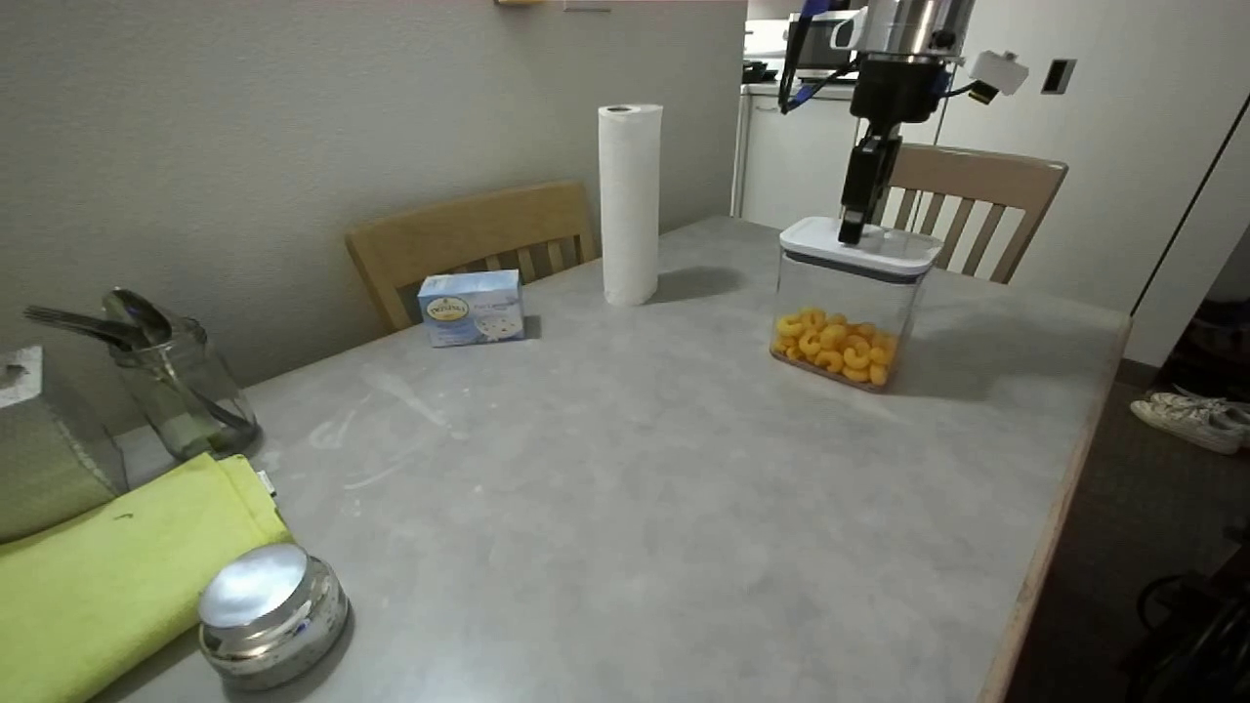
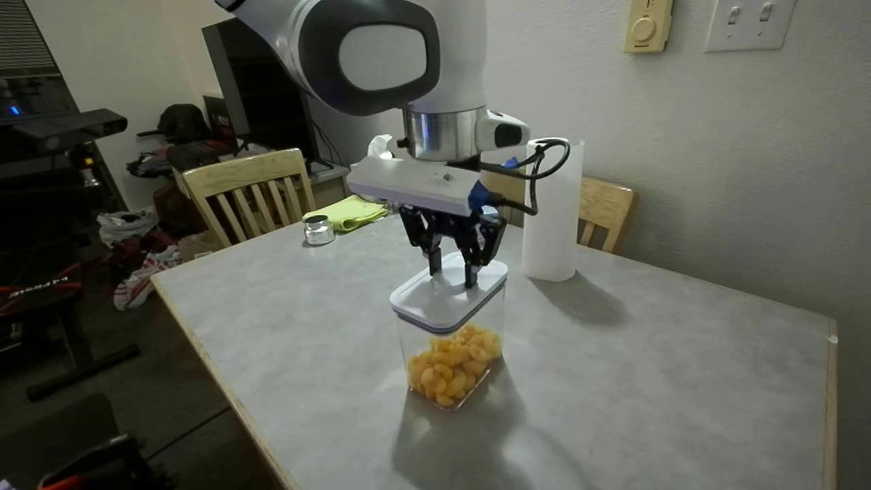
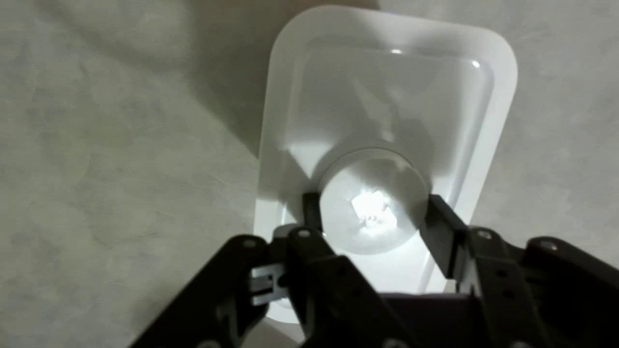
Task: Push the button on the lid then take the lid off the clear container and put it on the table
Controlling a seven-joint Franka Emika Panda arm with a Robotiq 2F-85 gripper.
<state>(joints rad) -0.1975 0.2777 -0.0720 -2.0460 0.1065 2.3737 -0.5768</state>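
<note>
The clear container (image 1: 820, 288) stands upright on the grey table (image 1: 625, 469) with yellow-orange pasta inside. It also shows in an exterior view (image 2: 412, 344). The white lid (image 1: 898, 252) sits on top of it, level, with its grey rim at the container mouth; the wrist view shows the lid from above (image 3: 387, 87). The round button (image 3: 371, 205) is in the lid's middle, with bright glare on it. My gripper (image 3: 372, 210) points down, partly closed, with one finger against each side of the button. The fingertips (image 2: 452, 272) are down at the lid's surface.
A paper towel roll (image 1: 630, 205) stands by the wall near the container. A blue-white box (image 1: 474, 309), a jar of cutlery (image 1: 186, 391), a yellow cloth (image 1: 137, 557) and a metal tin (image 1: 273, 615) are farther along the table. Chairs stand at its edges.
</note>
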